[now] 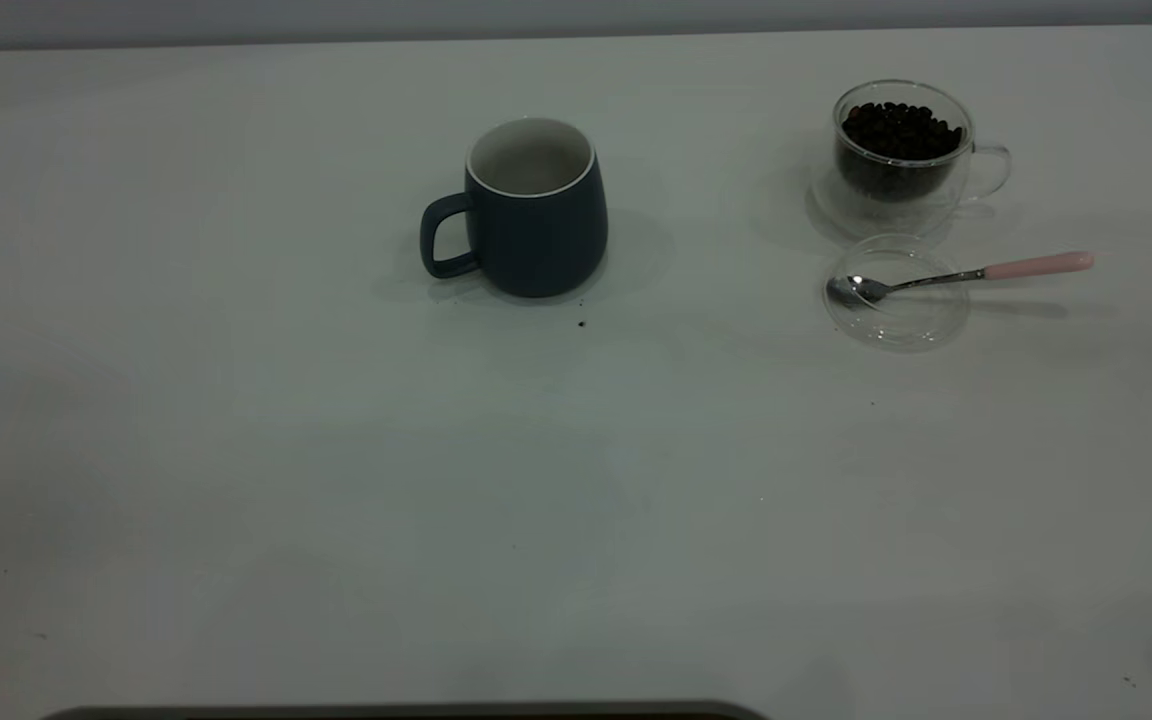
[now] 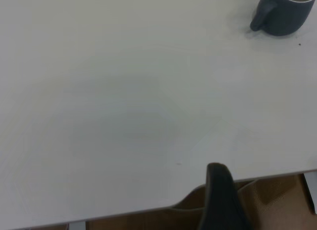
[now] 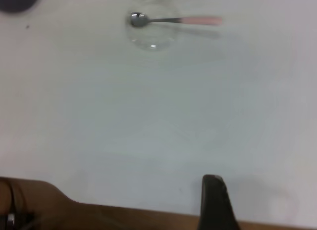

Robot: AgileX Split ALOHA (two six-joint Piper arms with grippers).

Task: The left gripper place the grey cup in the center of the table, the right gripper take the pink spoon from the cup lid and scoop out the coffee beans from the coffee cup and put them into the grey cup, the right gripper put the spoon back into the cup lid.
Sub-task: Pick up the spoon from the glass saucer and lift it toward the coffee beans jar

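Note:
The grey cup (image 1: 534, 208) stands upright near the middle of the table, handle to the left; its white inside shows no beans. It also shows in the left wrist view (image 2: 286, 12). The glass coffee cup (image 1: 901, 150) holds dark coffee beans at the back right. In front of it the clear cup lid (image 1: 896, 292) holds the bowl of the pink-handled spoon (image 1: 966, 274), handle pointing right. Lid and spoon also show in the right wrist view (image 3: 171, 21). My left gripper (image 2: 219, 190) and right gripper (image 3: 213, 200) hang back at the table's near edge, far from everything.
A small dark speck (image 1: 581, 323) lies on the white table (image 1: 336, 450) just in front of the grey cup. A dark bar (image 1: 406, 712) runs along the near edge. Neither arm shows in the exterior view.

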